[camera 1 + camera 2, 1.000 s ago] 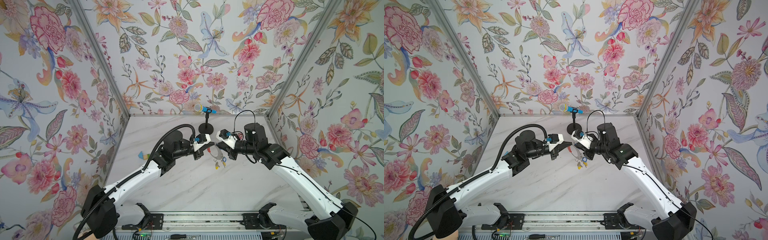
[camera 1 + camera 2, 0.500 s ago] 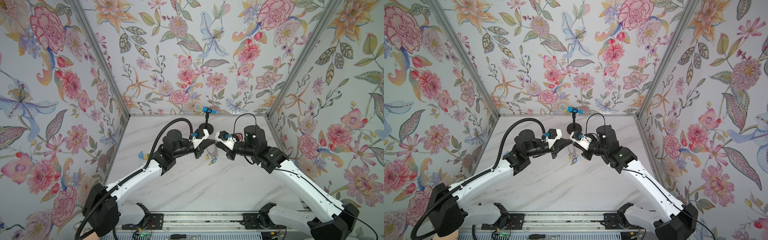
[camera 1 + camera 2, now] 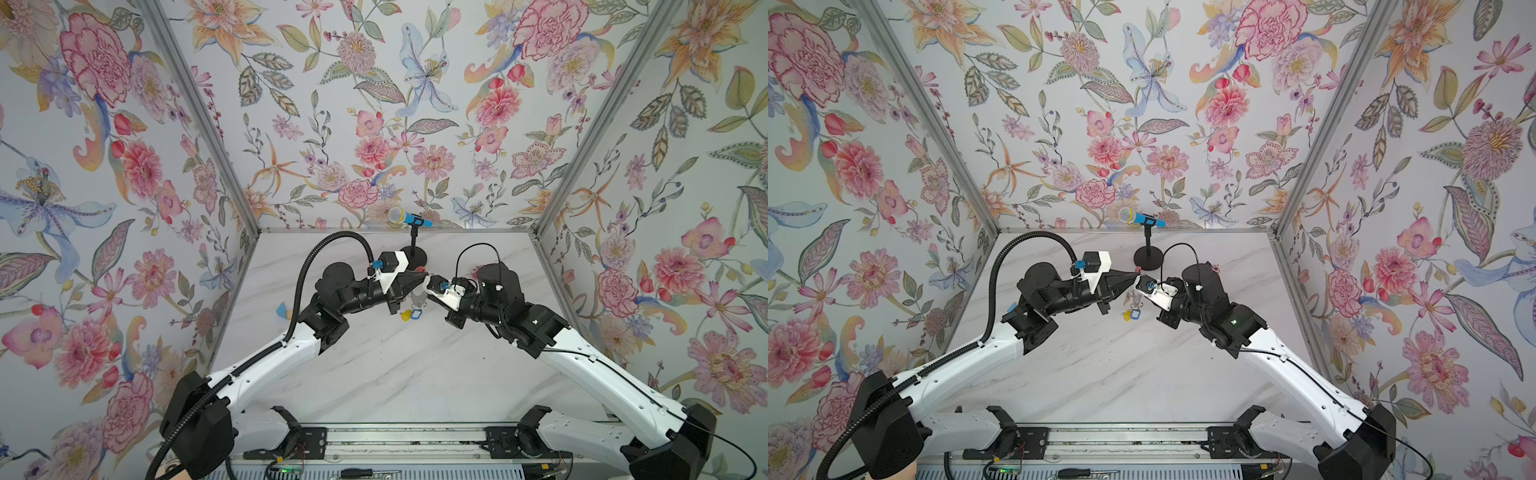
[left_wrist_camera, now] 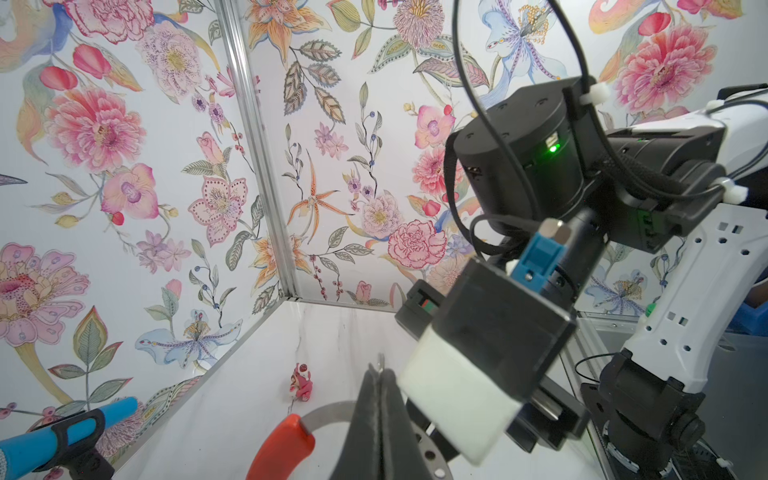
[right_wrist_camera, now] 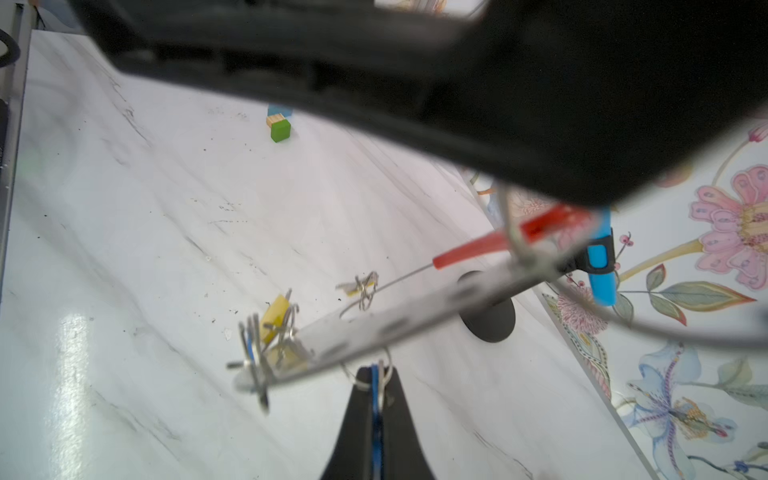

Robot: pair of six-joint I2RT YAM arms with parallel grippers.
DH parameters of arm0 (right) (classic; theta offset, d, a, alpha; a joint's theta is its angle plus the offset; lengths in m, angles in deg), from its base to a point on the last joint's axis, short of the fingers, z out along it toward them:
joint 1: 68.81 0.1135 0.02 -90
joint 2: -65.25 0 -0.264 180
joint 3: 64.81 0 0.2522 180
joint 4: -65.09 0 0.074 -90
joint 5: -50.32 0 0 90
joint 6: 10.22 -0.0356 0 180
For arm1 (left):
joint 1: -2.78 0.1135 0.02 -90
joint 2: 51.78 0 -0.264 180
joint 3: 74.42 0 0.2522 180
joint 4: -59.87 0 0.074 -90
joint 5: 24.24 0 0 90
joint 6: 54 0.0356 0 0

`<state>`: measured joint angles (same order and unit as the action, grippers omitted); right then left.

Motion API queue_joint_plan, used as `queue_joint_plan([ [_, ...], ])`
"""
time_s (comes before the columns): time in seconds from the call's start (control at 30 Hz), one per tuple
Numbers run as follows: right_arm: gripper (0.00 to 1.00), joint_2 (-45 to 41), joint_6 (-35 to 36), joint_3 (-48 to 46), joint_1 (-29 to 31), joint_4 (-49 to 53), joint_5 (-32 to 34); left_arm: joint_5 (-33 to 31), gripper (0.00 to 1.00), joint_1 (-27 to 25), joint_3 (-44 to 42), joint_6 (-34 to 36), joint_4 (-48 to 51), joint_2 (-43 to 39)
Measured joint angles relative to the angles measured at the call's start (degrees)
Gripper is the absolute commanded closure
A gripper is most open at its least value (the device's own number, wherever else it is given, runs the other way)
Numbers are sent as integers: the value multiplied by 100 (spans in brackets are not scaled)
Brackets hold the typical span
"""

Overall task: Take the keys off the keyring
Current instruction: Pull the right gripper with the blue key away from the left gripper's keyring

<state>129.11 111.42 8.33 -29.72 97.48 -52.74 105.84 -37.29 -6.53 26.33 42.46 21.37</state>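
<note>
Several keys [image 5: 274,316] on the keyring [image 4: 282,448]; left gripper [image 4: 380,376], right gripper [image 5: 376,375] closed

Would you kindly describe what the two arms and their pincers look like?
The left arm and right arm have white shells with black joints. A ribbed black hose runs along the left one; a thin black cable loops over the right wrist. The left pincer and right pincer are black and taper to narrow tips.

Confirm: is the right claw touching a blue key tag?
Touching. The right wrist view shows the right claw shut, with the blue key tag pinched edge-on between its closed jaws.
</note>
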Motion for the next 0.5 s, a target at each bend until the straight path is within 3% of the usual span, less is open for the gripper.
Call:
queue_joint_plan([
  [0.27,100,-573,-442,-330,-822,-181,-658,-188,100,83,-140,352,525,-260],
  [0.5,100,-503,-1493,-518,-1281,-533,-898,-417,100,417,-520,479,850,-562],
])
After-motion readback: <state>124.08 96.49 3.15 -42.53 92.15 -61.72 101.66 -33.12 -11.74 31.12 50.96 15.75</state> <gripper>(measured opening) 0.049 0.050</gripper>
